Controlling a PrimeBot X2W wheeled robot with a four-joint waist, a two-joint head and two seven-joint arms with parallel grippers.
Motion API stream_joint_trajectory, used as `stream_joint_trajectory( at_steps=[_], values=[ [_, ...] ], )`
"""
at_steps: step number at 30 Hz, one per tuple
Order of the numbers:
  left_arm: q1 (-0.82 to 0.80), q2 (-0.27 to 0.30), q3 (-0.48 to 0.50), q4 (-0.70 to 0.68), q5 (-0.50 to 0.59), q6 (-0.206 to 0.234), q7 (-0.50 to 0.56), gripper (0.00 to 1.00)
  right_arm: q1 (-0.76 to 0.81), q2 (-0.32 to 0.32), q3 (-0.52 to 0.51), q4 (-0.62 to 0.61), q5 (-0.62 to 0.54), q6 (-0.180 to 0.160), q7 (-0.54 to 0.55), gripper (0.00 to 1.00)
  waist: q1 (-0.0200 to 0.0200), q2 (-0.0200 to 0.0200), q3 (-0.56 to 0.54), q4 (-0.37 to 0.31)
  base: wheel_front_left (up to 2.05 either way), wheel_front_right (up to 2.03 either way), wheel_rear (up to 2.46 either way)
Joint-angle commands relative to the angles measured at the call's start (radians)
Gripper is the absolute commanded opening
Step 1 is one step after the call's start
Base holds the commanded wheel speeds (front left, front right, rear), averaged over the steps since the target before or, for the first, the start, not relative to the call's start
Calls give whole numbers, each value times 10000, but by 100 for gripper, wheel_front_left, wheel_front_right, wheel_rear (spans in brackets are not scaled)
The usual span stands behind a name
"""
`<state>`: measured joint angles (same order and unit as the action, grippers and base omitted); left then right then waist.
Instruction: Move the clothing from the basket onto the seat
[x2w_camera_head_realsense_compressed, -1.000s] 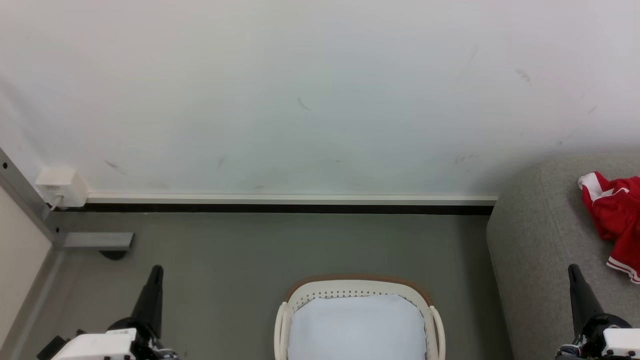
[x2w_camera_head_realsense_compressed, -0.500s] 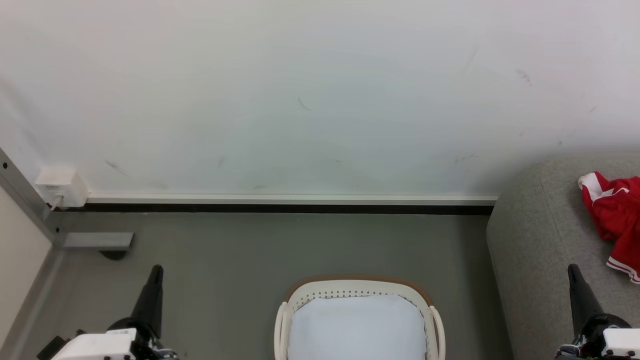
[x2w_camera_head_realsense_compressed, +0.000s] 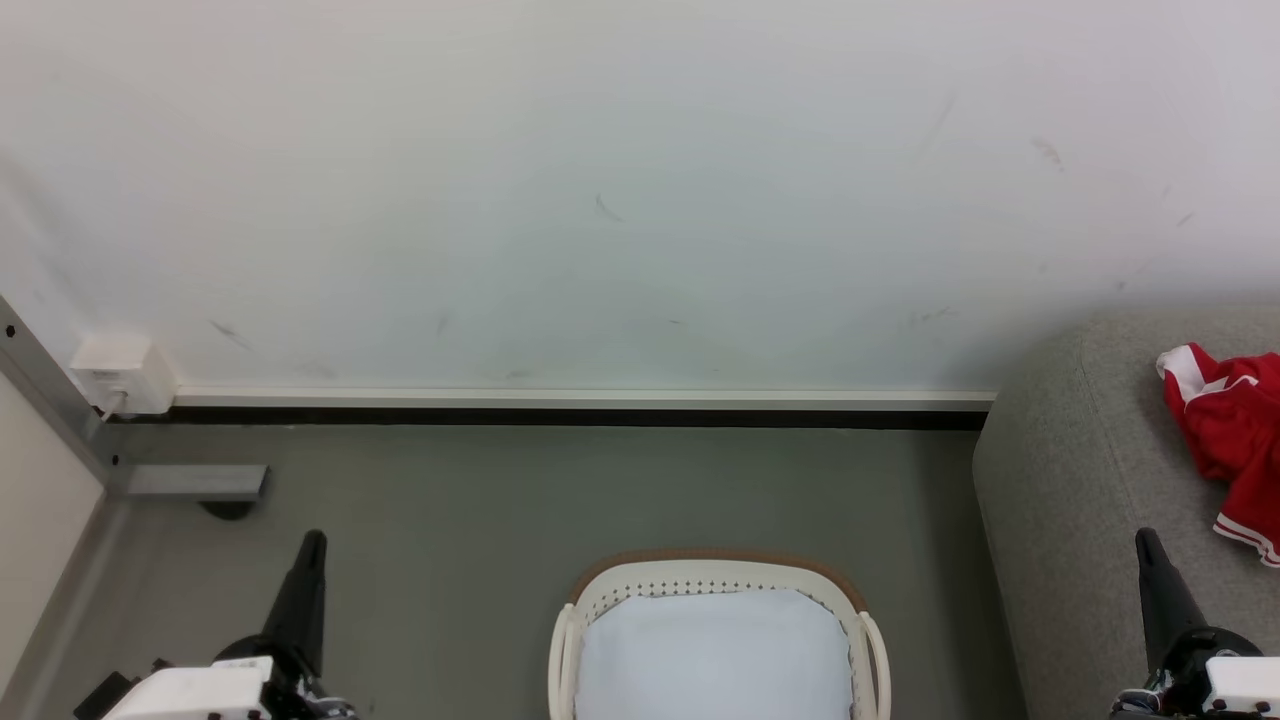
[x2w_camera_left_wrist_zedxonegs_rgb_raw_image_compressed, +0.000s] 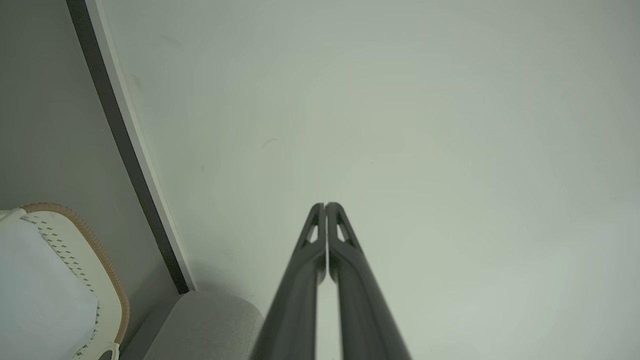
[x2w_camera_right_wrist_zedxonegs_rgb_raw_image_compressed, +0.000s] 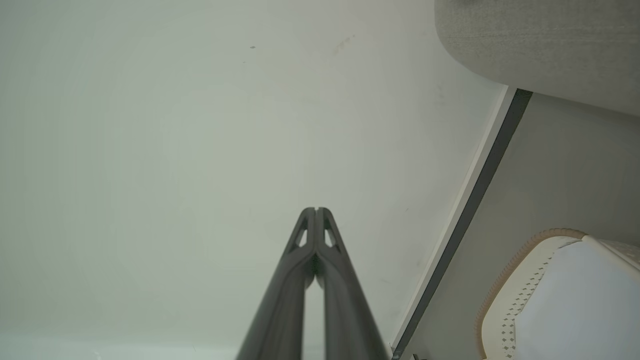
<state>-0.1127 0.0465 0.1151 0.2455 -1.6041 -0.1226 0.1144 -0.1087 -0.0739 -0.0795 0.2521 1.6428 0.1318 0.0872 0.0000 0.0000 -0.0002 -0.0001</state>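
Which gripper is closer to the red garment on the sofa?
The right gripper: it points up close beside the red garment on the sofa. The left gripper is far off, across the basket.

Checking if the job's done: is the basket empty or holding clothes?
Empty as far as shown: the basket holds just its white lining; its near end is cut off. A red garment lies on the seat.

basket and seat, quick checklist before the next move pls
1. left claw free of cloth: ok, shut on nothing.
2. right claw free of cloth: ok, shut on nothing.
3. either one open for a pick: not ok.
4. red garment on the seat: ok.
5. basket upright on the floor: ok.
6. basket emptied: cannot tell; white lining shows, near end is out of frame.
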Motion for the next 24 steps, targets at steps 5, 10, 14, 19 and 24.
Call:
stream_joint_trajectory(
  at_steps=[5,10,14,19,24],
  values=[
    [-67,71,19,-34,-137,-25,48,0,-117,-29,-54,-37,-29,-21,32,0,0,0,0,0,0,0,0],
    [-67,71,19,-34,-137,-25,48,0,-118,-26,-60,-36,-32,-21,34,0,0,0,0,0,0,0,0],
    [-67,71,19,-34,-137,-25,47,0,-118,-22,-64,-36,-31,-21,38,0,0,0,0,0,0,0,0],
    [-67,71,19,-34,-137,-25,47,0,-118,-19,-68,-35,-33,-21,45,0,0,0,0,0,0,0,0],
    [-67,71,18,-34,-138,-25,47,0,-119,-16,-72,-35,-25,-21,50,0,0,0,0,0,0,0,0]
  ],
)
